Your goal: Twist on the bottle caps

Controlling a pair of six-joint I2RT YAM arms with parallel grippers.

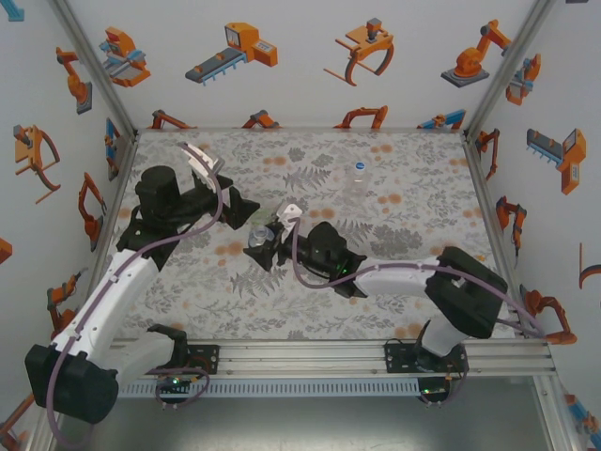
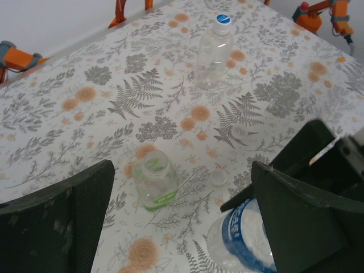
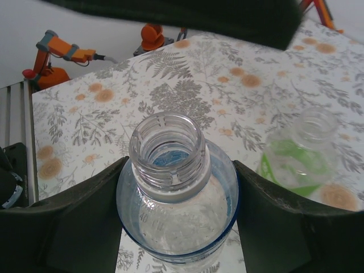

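1. green bottle (image 2: 153,179) is my landmark: upright on the table (image 2: 57,142), neck open, no cap on it.
2. my right gripper (image 3: 180,170) is clamped on the blue bottle (image 2: 242,239), just beside the green bottle. its neck is open too. i read the grip as bracing it upright so it won't spin when a cap is twisted on.
3. my left gripper (image 2: 183,169) is aimed at the green bottle, fingers wide apart, nothing in them. i'd say it's the free hand for the cap.
4. cap (image 2: 218,178) lies loose just beside the green bottle, on the blue bottle's side. likely the next pick.
5. capped bottle (image 2: 219,48) stands well beyond the green bottle, out of the way.
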